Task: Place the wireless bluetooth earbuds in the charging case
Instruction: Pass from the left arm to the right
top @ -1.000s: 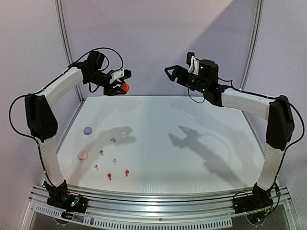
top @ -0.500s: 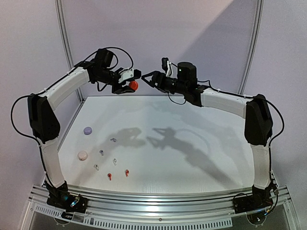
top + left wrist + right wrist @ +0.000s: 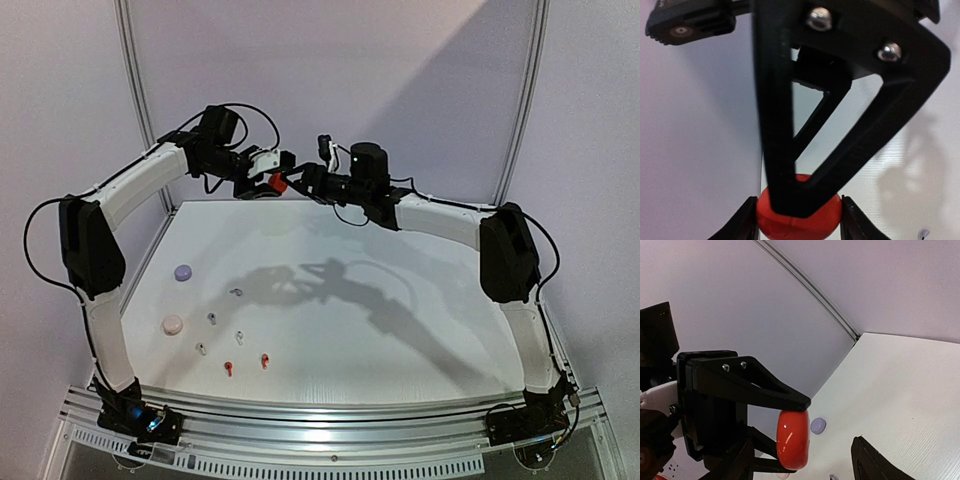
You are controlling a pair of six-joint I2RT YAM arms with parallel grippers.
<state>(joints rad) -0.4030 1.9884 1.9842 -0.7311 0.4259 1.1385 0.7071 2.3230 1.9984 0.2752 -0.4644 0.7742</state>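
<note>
Lying loose on the near left part of the white table are the earbuds: two red earbuds nearest the front, two white earbuds just behind, two lilac-grey earbuds further back. A pink case and a lilac case sit to their left. Pale lilac walls close the room in. High over the far edge, the left gripper pinches a red case. The right gripper has its fingers spread either side of that case; whether they touch it, I cannot tell.
</note>
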